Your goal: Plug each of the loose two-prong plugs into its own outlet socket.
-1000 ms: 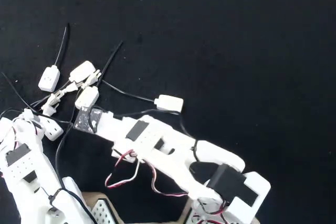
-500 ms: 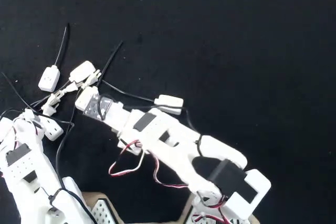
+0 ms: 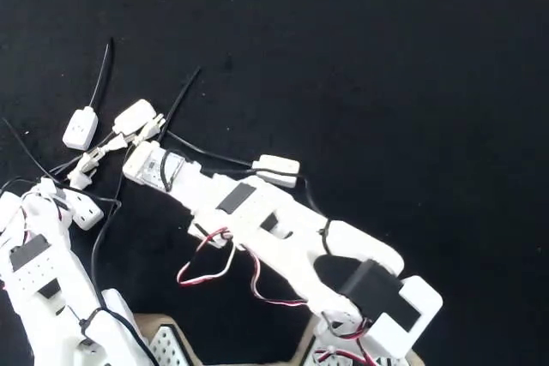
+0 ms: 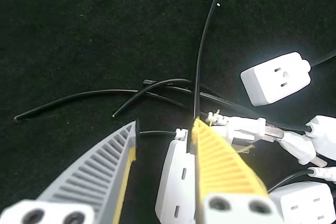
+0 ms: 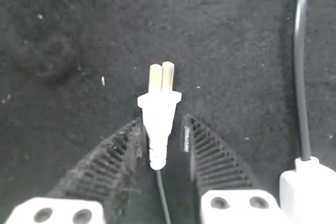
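the two-prong plug [image 5: 159, 114] is lying between the open right jaws [image 5: 163, 121], its prongs jutting ahead of them over the bench [image 5: 63, 35]. in the last second that arm has pushed forward into the cluster, and an outlet socket [image 5: 310, 192] now lies just beside the jaws. i judge the plug is close to being gripped, not yet inserted. the left jaws [image 4: 165, 124] stand apart, with a second outlet socket [image 4: 176, 192] against the yellow one.
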`<action>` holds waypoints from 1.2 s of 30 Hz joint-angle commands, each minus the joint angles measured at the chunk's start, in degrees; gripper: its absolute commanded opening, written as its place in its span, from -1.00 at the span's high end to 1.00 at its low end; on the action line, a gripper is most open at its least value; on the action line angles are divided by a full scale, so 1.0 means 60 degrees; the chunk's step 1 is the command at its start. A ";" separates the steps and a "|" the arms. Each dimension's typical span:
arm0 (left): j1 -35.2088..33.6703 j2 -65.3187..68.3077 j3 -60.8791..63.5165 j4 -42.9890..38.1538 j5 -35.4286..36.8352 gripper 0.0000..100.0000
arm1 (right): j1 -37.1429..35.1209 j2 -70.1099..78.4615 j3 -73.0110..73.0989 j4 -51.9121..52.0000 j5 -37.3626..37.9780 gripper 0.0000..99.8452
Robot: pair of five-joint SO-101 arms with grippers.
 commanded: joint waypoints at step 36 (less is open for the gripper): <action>-0.0081 -0.0190 -0.0256 -0.0147 0.0088 0.66 | 0.0337 0.1223 -0.2029 0.2037 -0.0879 0.97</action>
